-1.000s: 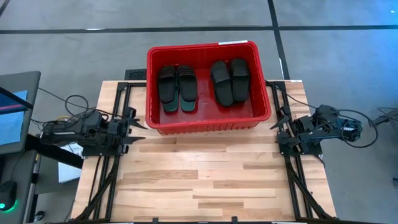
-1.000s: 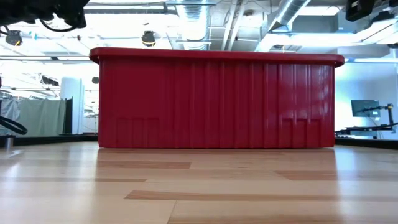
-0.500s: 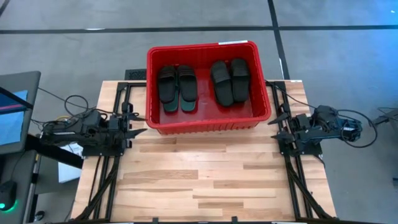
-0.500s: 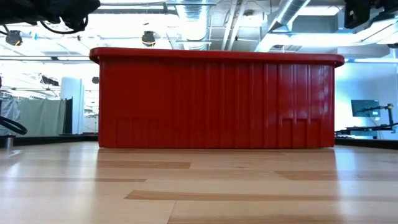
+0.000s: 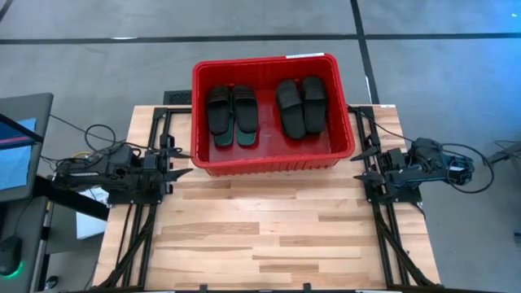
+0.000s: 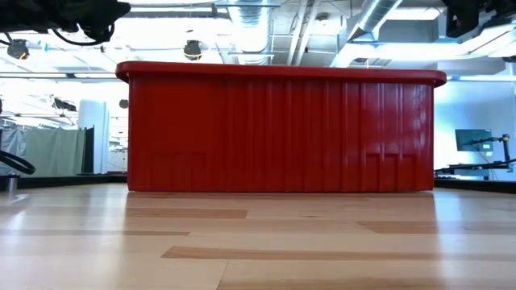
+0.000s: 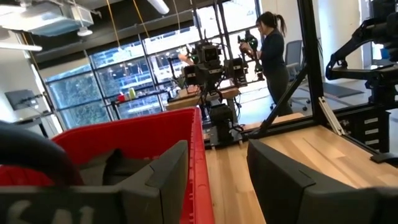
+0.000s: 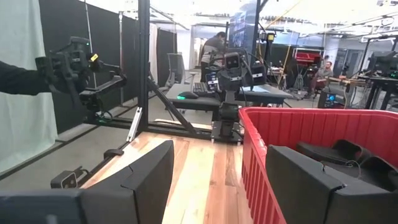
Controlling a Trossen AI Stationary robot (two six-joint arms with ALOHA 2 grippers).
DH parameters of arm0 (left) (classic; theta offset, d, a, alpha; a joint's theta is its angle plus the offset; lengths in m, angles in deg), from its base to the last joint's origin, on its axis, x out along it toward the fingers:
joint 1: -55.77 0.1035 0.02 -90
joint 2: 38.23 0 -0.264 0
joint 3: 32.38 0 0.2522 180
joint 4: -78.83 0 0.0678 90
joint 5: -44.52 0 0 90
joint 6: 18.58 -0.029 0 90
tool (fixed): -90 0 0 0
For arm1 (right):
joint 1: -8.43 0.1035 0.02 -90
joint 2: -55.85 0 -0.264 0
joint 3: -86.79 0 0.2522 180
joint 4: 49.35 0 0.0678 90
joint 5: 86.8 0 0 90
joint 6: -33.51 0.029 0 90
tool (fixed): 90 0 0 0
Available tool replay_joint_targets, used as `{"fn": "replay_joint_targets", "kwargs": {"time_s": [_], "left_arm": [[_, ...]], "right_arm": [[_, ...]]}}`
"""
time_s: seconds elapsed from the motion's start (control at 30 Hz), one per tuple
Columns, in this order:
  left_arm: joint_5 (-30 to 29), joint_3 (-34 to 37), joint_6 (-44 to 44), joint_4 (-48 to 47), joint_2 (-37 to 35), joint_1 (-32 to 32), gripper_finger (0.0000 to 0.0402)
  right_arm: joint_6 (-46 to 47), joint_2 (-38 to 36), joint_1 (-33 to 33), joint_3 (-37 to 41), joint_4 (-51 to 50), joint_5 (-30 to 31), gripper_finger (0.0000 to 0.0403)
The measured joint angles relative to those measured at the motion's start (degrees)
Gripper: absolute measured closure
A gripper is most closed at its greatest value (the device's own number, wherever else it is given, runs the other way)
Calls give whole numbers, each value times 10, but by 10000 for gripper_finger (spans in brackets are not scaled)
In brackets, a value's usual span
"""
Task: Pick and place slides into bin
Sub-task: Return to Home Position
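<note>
The red bin [image 5: 273, 159] stands at the far middle of the wooden table. Two pairs of slides lie flat on its floor: a black pair on the left [image 5: 232, 118], both of them showing some green at their near ends, and a black pair on the right [image 5: 301, 106]. My left gripper [image 5: 181, 167] hovers open by the bin's near left corner, and my right gripper [image 5: 362, 163] hovers open by its near right corner. Each wrist view looks past open fingers [image 7: 217, 149] [image 8: 219, 149] at the bin's wall [image 7: 155, 134] [image 8: 298, 127]. Neither gripper has anything between its fingers.
Black frame rails run along the table's left side [image 5: 142, 236] and right side [image 5: 391, 236]. Bare wood [image 5: 269, 236] spreads from the bin to the near edge. A monitor [image 5: 16, 138] stands off the left side. People [image 7: 273, 56] show in the room beyond the table.
Both grippers have turned a little at the wrist while staying in place beside the bin's near corners. Their finger gaps look the same as before. The bin and the slides have kept still.
</note>
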Motion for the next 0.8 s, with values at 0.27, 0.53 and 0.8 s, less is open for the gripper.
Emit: {"fn": "replay_joint_targets", "kwargs": {"time_s": [0.27,0.53,0.8], "left_arm": [[0,0,14,-20,0,0,246],[0,0,15,-41,0,0,246],[0,0,15,-60,0,0,246]], "right_arm": [[0,0,0,0,0,0,163],[0,0,0,0,-1,0,163],[9,0,0,-1,-42,-5,163]]}}
